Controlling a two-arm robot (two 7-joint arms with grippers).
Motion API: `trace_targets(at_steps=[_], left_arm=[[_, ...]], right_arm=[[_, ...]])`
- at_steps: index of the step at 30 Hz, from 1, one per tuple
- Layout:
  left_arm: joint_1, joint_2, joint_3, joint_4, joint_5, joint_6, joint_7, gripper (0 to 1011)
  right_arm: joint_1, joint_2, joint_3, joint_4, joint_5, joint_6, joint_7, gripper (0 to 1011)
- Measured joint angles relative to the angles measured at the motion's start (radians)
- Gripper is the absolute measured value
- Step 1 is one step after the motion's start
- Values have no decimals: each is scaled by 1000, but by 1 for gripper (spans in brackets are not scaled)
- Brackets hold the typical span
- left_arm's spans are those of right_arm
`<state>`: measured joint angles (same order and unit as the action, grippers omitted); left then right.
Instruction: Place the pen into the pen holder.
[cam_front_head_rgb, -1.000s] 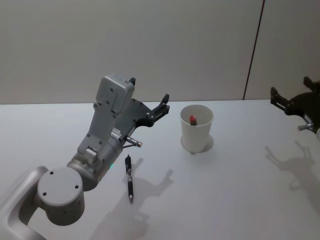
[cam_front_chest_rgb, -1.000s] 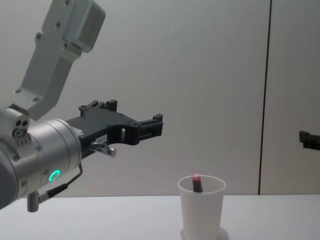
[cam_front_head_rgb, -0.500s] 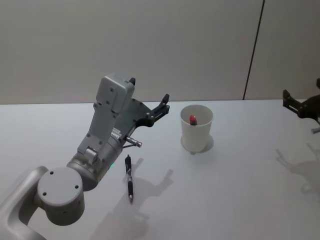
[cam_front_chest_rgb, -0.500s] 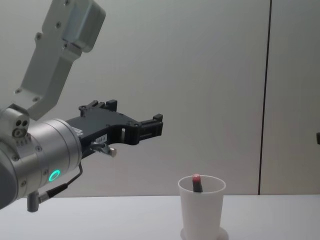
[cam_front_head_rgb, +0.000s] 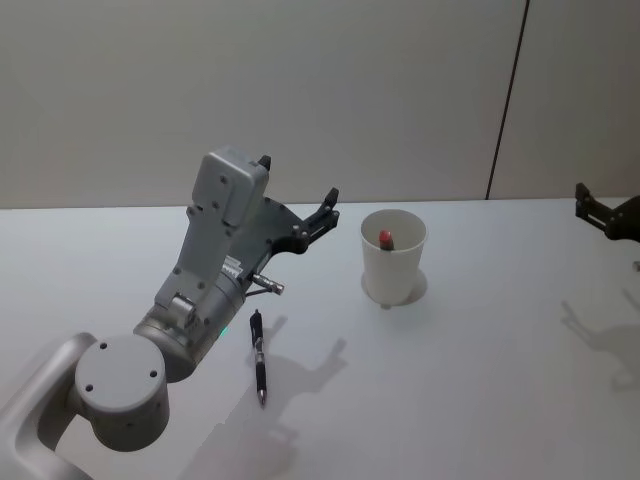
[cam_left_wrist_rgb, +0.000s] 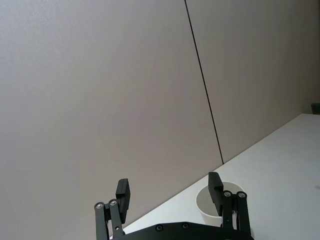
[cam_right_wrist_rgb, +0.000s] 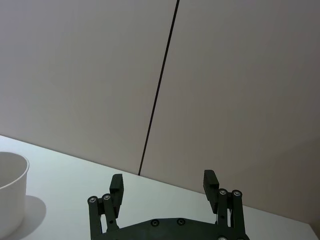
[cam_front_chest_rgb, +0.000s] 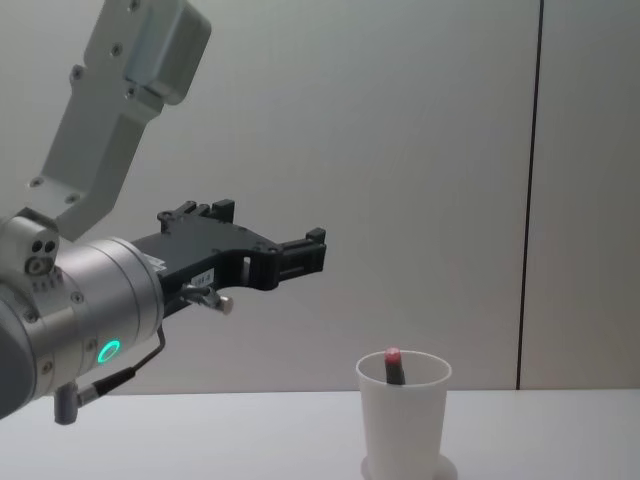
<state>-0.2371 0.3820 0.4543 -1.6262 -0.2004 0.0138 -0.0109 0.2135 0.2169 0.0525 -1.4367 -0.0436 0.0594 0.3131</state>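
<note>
Currently holding the left gripper (cam_front_head_rgb: 297, 178) raised above the white table (cam_front_head_rgb: 480, 380), fingers spread wide apart, nothing between them. Parking the right gripper (cam_front_head_rgb: 606, 212) at the far right edge of the table, fingers likewise apart and empty.

Listing the dark pen (cam_front_head_rgb: 259, 355) as lying flat on the table, nearer the robot than the left gripper, well apart from the white paper cup (cam_front_head_rgb: 393, 260), not yet picked up. Listing the cup as standing upright toward the middle of the table, already carrying one red-topped pen (cam_front_head_rgb: 386, 238) leaning inside its rim.

Judging the step in hand to be the reach for the dark pen. Advising:
- tipping the wrist downward and setting the fingers either side of the barrel, across its length, near its middle;
- closing only once the tips are almost touching the table;
- lifting, turning the pen upright, and lowering it through the cup's mouth, clear of the red-topped pen, without knocking the light cup over.

Finding no brand or writing on cup or pen. Noting a small label (cam_front_head_rgb: 232, 265) on the left arm's wrist, too small to read, and a green ring light (cam_front_chest_rgb: 108, 351) glowing on that arm.
</note>
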Motion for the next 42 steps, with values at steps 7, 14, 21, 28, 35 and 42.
trace_targets(at_steps=[7, 14, 21, 28, 35, 42], left_arm=[[3, 0, -2, -4, 1, 5, 1, 1000], [10, 4, -5, -21, 3, 37, 11, 1000], [26, 15, -11, -50, -4, 84, 29, 1000], [47, 28, -18, -83, -32, 144, 44, 1000], [67, 36, -24, -104, -73, 192, 52, 1000], [85, 42, -30, -115, -115, 232, 54, 1000]], right_arm=[[-3, 3, 2, -4, -1, 2, 1, 1001], [-5, 4, 3, -6, -1, 3, 1, 1001], [-6, 5, 4, -7, -1, 3, 2, 1001], [-6, 5, 5, -7, -1, 4, 2, 1001], [-7, 6, 5, -8, -1, 4, 2, 1001], [-7, 6, 5, -8, -1, 4, 2, 1001]])
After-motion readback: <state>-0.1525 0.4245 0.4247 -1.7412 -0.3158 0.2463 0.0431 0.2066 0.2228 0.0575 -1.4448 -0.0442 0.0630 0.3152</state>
